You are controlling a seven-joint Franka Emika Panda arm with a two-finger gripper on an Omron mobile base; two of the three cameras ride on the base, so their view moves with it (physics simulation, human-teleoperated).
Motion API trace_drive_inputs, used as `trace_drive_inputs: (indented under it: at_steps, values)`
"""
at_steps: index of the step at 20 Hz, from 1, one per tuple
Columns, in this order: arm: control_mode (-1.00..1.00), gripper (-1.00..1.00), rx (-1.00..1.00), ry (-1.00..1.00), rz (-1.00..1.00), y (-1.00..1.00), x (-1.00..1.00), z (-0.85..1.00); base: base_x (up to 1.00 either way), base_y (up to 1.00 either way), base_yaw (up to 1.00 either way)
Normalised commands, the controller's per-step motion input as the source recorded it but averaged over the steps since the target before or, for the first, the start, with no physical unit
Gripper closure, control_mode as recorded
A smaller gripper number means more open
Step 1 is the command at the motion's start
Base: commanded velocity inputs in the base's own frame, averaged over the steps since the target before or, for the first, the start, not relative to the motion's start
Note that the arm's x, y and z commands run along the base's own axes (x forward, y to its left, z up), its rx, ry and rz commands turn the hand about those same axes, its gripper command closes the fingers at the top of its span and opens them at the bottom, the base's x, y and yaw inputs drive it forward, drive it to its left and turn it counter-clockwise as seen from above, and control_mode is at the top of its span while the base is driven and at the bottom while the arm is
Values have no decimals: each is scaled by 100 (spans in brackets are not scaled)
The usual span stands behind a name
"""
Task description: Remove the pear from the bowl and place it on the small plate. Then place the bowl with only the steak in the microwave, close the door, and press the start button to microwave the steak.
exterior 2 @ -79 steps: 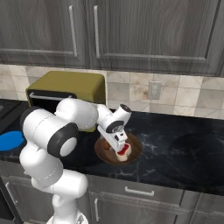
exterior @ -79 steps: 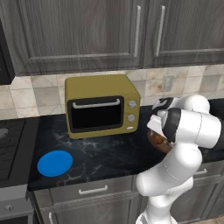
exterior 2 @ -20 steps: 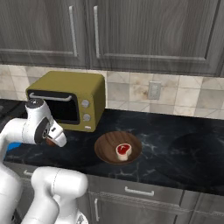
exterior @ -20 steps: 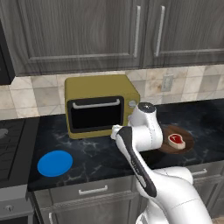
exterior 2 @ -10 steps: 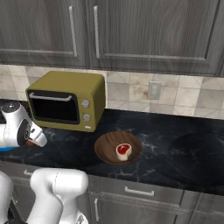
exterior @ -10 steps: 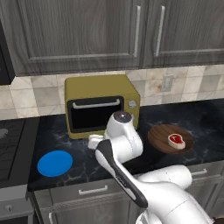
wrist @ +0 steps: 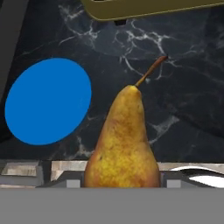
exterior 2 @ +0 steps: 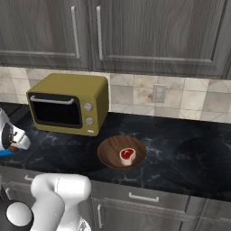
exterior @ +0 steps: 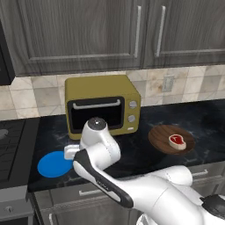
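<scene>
I see the pear held between my jaws: golden-brown, speckled, wide at the base, its thin stem pointing away from the hand. It hangs above the black marbled desk, just beside the small plate, a plain bright-blue disc. The gripper sits at the desk's left end. The bowl lies well apart to the right, with the steak in it. The yellow oven stands behind the plate.
</scene>
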Motion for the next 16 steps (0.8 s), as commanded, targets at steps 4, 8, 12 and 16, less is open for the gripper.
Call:
trace_drive_inputs:
  at_steps: [4,8,12,16]
  values:
    - [-100,100,-6,2,8,72,14,-8,0,0,0]
    - [-100,100,-2,1,2,23,26,-13,0,0,0]
    - [-100,100,-8,5,0,38,25,-18,0,0,0]
    - [-100,100,-11,8,0,30,6,-53,0,0,0]
